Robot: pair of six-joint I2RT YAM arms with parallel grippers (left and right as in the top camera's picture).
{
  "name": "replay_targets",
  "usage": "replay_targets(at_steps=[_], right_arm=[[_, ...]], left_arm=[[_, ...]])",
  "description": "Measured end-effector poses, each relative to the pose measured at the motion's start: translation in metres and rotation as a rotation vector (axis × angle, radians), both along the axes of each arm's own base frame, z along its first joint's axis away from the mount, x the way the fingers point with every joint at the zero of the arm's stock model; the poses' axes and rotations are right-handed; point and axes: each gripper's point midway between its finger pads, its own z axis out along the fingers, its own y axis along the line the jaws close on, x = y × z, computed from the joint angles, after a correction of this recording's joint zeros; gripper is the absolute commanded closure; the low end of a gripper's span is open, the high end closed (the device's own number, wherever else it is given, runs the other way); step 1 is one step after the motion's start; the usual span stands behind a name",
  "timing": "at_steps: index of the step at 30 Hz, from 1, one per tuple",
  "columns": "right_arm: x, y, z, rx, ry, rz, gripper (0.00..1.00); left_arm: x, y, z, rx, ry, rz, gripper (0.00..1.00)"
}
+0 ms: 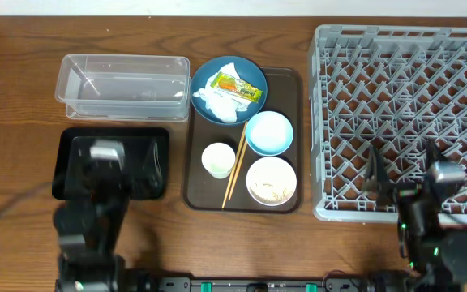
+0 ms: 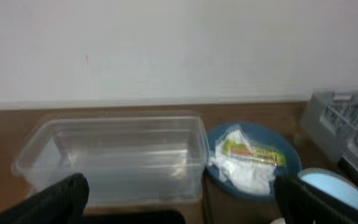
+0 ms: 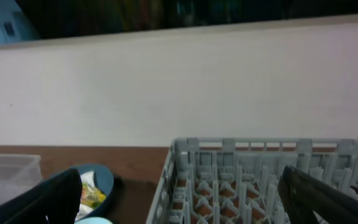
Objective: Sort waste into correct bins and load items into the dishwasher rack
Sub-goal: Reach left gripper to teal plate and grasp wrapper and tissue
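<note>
A dark blue plate (image 1: 254,75) holds crumpled white tissue (image 1: 216,103) and a yellow-green and orange wrapper (image 1: 237,83); both also show in the left wrist view, tissue (image 2: 247,174) and wrapper (image 2: 253,151). Below the plate lie a light blue bowl (image 1: 269,132), a small white cup (image 1: 218,159), a white bowl (image 1: 271,180) with rice-like scraps, and chopsticks (image 1: 235,169). The clear bin (image 1: 124,85) stands above the black bin (image 1: 148,166). My left gripper (image 1: 108,154) (image 2: 182,199) hangs open over the black bin, empty. My right gripper (image 1: 404,166) (image 3: 182,196) is open above the grey rack (image 1: 404,73), empty.
The dishes sit on a dark brown flat tray (image 1: 290,85) between the bins and the rack. The rack fills the right side up to the table's right edge. A pale wall runs behind the table in both wrist views.
</note>
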Motion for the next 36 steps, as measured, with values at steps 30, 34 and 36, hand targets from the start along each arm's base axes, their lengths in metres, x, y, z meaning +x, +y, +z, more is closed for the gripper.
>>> replay_targets(at_steps=[30,34,36], right_arm=[[0.089,0.034,-0.03,0.017,0.852,0.2,0.01],[0.083,0.036,-0.034,0.026,0.879,0.213,0.01],[0.081,0.037,-0.036,0.028,0.891,0.217,0.02]], left_arm=[[0.202,-0.157,-0.089,0.087,0.823,-0.323,0.02],[0.221,-0.167,-0.12,0.055,0.843,-0.241,0.02],[0.227,-0.167,-0.14,0.033,0.869,-0.175,0.02]])
